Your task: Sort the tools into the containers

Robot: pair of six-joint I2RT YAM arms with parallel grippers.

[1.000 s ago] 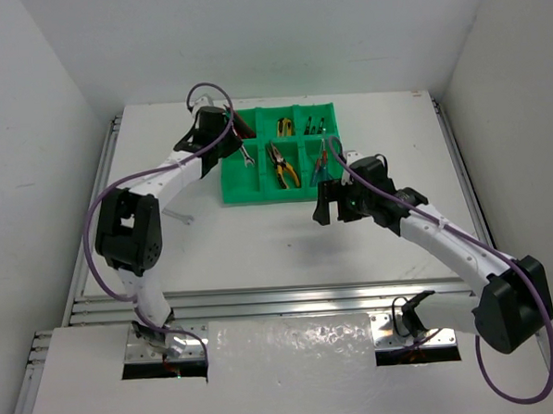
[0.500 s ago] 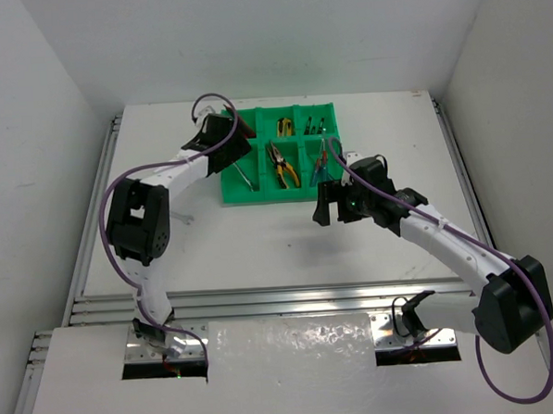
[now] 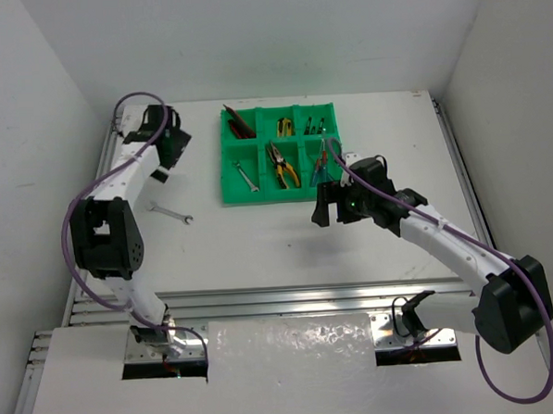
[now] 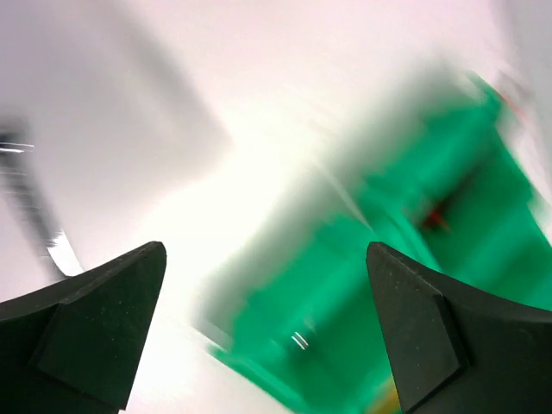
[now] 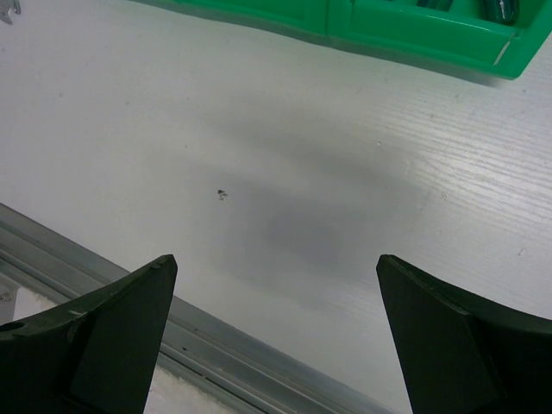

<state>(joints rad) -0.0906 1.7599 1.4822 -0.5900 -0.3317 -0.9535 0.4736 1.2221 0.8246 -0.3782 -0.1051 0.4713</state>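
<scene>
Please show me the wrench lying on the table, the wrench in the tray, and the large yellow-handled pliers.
wrench on the table [image 3: 172, 211], top view, middle of its shaft.
wrench in the tray [image 3: 246, 176], top view, middle of its shaft.
large yellow-handled pliers [image 3: 285, 172], top view, on the yellow handles.

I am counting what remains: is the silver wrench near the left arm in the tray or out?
Out: the wrench lies on the white table, left of the green tray.
</scene>
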